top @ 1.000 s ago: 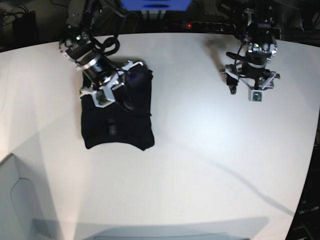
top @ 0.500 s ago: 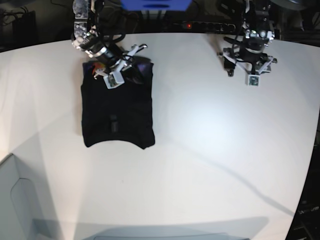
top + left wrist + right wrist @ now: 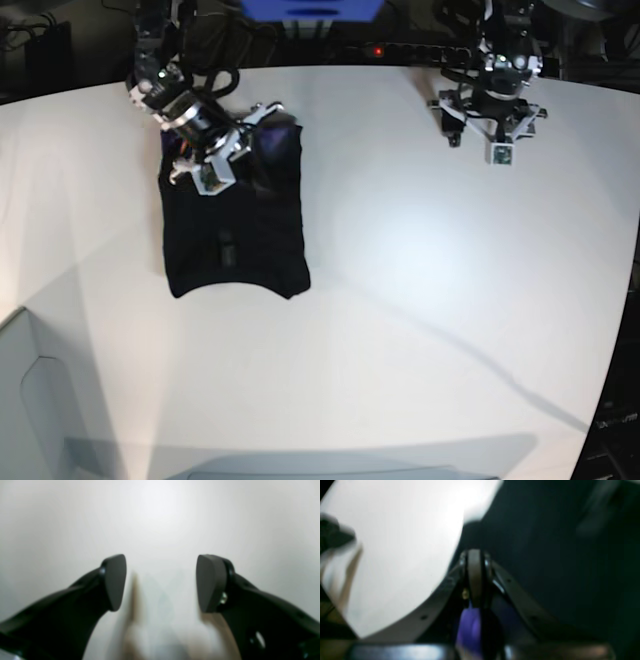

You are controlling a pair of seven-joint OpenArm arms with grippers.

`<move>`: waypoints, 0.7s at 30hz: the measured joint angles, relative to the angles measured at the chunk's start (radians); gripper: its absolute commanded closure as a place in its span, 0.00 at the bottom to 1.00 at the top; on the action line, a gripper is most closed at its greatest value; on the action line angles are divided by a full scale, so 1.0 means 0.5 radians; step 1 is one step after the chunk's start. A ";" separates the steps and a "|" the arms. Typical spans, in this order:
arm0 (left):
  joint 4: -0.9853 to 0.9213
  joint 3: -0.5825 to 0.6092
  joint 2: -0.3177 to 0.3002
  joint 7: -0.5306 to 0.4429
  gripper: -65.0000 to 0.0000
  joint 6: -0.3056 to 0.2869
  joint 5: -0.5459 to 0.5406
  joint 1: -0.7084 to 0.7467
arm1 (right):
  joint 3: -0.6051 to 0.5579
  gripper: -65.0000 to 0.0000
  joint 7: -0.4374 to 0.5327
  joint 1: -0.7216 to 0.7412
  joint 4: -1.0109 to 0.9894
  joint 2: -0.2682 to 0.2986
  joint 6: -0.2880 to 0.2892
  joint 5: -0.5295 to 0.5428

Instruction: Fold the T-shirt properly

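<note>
The black T-shirt (image 3: 235,235) lies folded into a rough rectangle on the left of the white table (image 3: 420,260). Bits of purple and orange print show at its far edge. My right gripper (image 3: 248,170) is over the shirt's far end. In the right wrist view the right gripper (image 3: 475,562) has its jaws pressed together over the dark T-shirt (image 3: 545,542), with purple cloth bunched just behind the tips. My left gripper (image 3: 492,130) hovers at the back right, away from the shirt. In the left wrist view the left gripper (image 3: 161,582) is wide open over bare table.
The table's curved far edge runs behind both arms. A power strip with a red light (image 3: 375,50) and cables lie in the dark beyond it. A pale grey box corner (image 3: 30,400) sits at the front left. The table drops off at the right (image 3: 625,330).
My right gripper pulled the shirt's far end toward the back, then came slightly forward again. The left arm drew back toward the far edge, still open.
</note>
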 measured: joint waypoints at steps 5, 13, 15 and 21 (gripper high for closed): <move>0.000 0.000 -0.001 0.002 0.35 0.000 0.001 0.004 | -0.005 1.00 0.005 0.157 -0.048 -0.081 0.000 0.011; 0.029 0.002 -0.002 0.001 0.35 0.001 0.001 0.055 | 0.008 1.00 0.009 0.344 -0.606 -0.053 0.000 -0.004; 0.029 0.001 -0.001 0.001 0.35 0.000 0.000 0.061 | 0.006 1.00 0.004 0.368 -0.632 -0.015 0.001 0.003; 0.030 0.002 0.001 -0.003 0.35 0.000 0.000 0.105 | 0.014 1.00 -0.031 0.226 -0.301 0.001 0.002 -0.027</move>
